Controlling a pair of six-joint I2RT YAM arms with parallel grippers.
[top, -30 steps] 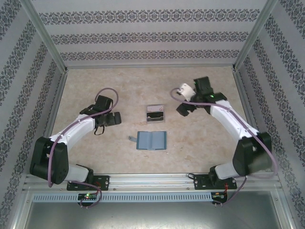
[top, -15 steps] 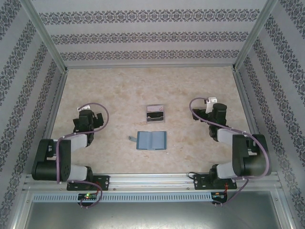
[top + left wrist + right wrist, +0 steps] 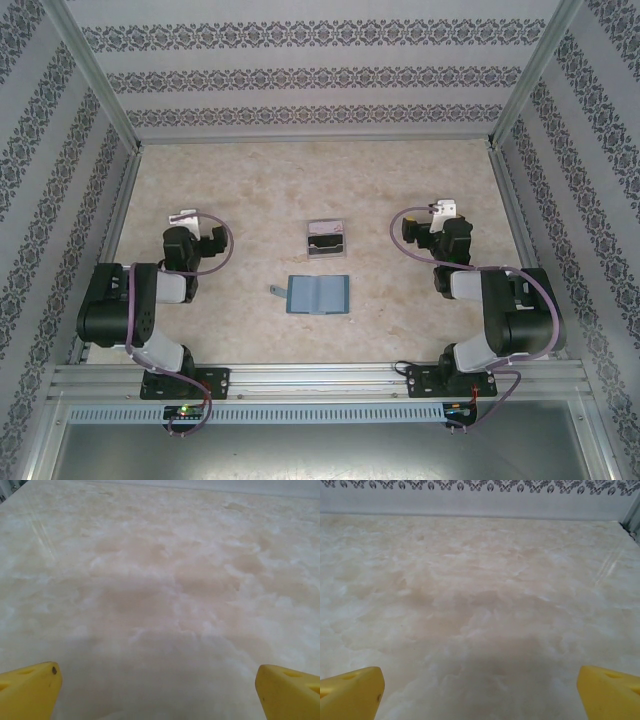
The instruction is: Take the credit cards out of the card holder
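**Changes noted.** One second ago both arms were extended toward the middle of the worktop, with the hands flanking the tray. Both arms are now seen folded back, each wrist drawn in close to its own side. The left hand is recorded with its yellow fingertips set wide apart and nothing between them. Bare marbled surface is seen beneath it. The right hand is likewise spread wide, its fingertips standing at opposite corners of the wrist view, and nothing is gripped. No shift is observed in the card holder or the tray.

**Task items.** The card holder is found lying open and flat near the centre of the worktop, its two blue-grey panels facing up and its small tab projecting to the left. The credit cards are seen in a clear square tray just beyond the holder, apart from it. How many cards there are cannot be told.

**Surroundings.** The worktop is enclosed by patterned walls on three sides, with a metal rail along the near edge. Nothing is seen lying between either hand and the holder.
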